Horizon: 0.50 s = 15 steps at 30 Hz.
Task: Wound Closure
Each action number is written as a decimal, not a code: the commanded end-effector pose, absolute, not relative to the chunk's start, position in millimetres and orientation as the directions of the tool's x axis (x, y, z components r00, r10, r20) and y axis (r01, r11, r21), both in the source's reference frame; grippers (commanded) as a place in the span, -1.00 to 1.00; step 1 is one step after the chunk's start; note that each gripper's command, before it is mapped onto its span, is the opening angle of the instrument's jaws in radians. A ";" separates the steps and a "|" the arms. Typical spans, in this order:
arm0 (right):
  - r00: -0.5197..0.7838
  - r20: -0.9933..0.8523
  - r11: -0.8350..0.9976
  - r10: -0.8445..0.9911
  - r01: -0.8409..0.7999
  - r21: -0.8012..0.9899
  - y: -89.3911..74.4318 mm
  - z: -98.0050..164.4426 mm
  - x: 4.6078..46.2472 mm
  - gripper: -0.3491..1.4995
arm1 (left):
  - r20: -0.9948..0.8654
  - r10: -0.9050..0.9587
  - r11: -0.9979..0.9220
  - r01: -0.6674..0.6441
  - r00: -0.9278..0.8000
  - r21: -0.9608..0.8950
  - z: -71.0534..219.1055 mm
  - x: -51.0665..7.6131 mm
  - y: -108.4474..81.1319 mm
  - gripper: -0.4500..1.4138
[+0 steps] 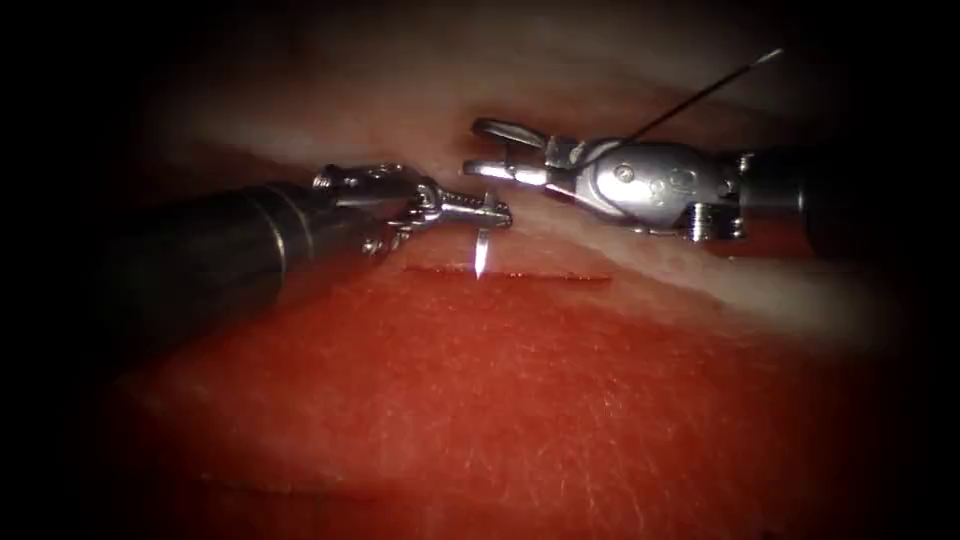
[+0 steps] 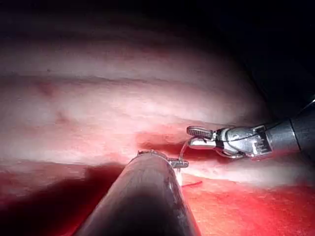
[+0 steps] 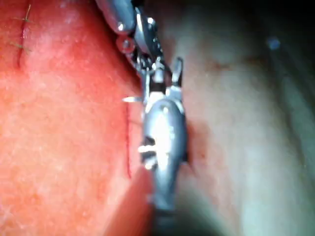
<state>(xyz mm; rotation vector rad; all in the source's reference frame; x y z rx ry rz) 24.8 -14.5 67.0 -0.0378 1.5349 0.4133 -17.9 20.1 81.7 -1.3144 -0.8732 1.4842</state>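
My left tool point(image 1: 497, 212) comes in from the left, jaws shut on the curved needle point(image 1: 481, 250) near its tip end. The needle's point hangs down right at the cut point(image 1: 540, 275), towards its left end; I see none of it buried in the tissue point(image 1: 520, 400). Just above and to the right, my right tool point(image 1: 490, 150) holds nothing, jaws open. A dark thread point(image 1: 700, 95) runs up and right from over its wrist. The right wrist view shows the needle's point point(image 3: 130, 100) beside the cut point(image 3: 128, 147) and the right tool point(image 3: 168, 69) close to the left tool point(image 3: 147, 49).
Red fluid stains the near tissue, while the far tissue point(image 1: 400, 90) is pale. Earlier stitches point(image 3: 22, 29) sit on another cut. In the left wrist view the left shaft point(image 2: 147, 196) lies in front and the right tool point(image 2: 194, 137) is just beyond it.
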 end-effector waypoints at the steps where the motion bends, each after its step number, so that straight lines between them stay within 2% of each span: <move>1: -0.013 -0.973 0.935 0.229 -0.276 0.224 -14.4 67.4 25.8 -0.91 | -0.317 0.948 -0.309 -0.185 0.013 -0.933 82.3 -18.3 20.4 -1.00; 4: 0.004 -0.975 0.940 0.221 -0.269 0.212 -14.4 67.4 25.7 -1.00 | -0.317 0.948 -0.310 -0.185 0.013 -0.933 82.2 -18.3 20.4 -1.00; 15: 0.085 -0.983 0.960 0.160 -0.245 0.135 -14.8 67.6 24.7 -1.00 | -0.333 0.943 -0.320 -0.225 0.022 -0.920 81.4 -18.0 20.3 -1.00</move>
